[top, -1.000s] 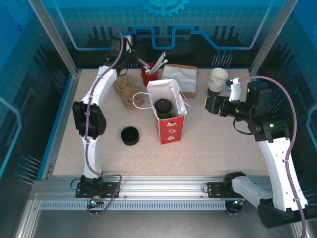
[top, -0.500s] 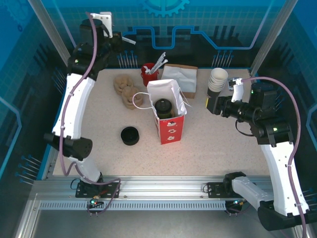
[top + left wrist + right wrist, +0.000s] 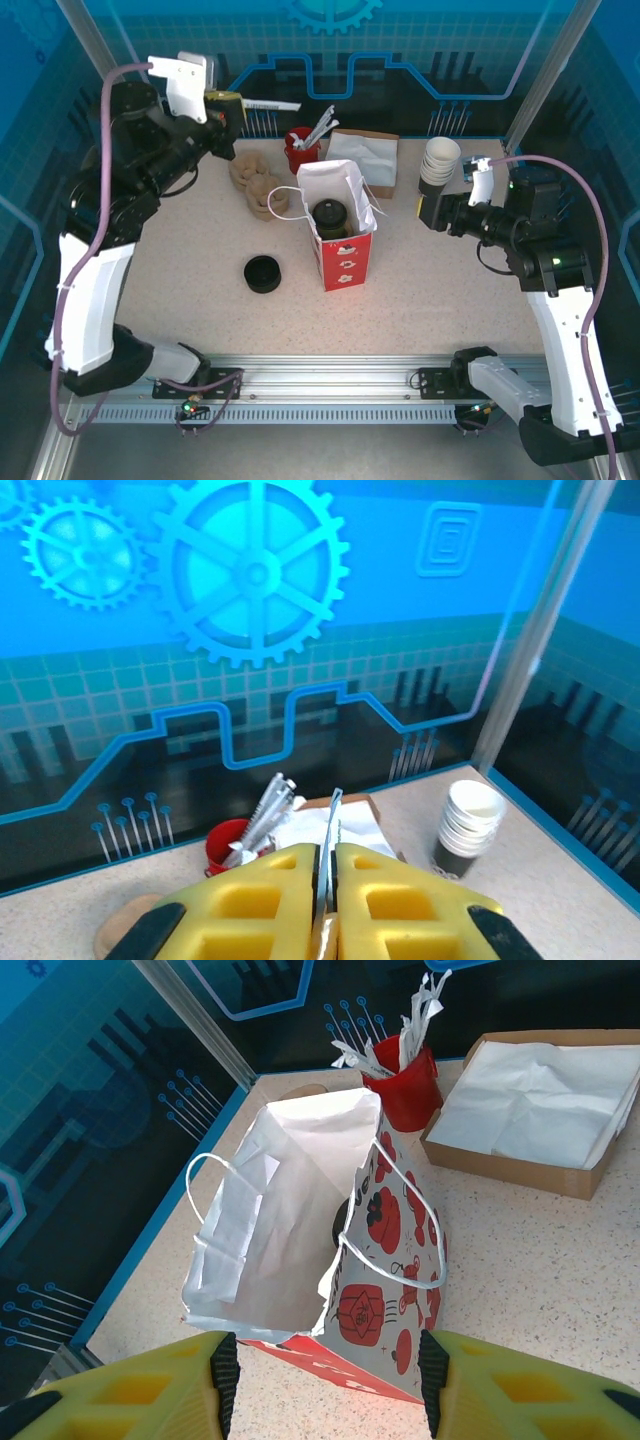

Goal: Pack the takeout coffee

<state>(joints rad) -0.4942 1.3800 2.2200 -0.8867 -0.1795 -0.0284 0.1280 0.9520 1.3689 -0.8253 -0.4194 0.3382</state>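
**A:** Which step?

**B:** Coffee looked packed. The takeout coffee (image 3: 330,216) stood upright inside the open paper bag (image 3: 345,262), just ahead of the right hand (image 3: 424,208). That hand's fingers were spread and empty.

**A:** Left?

**B:** The left hand (image 3: 326,858) was up high, clamped on a thin white stick (image 3: 272,103). My guess is it goes into the bag next, beside the cup. The mouth is narrow.

**A:** Obstacles?

**B:** A stack of cups (image 3: 438,160) sat just beside the right hand. A black lid (image 3: 263,273) lay loose on the tabletop (image 3: 440,290), well below the left hand.
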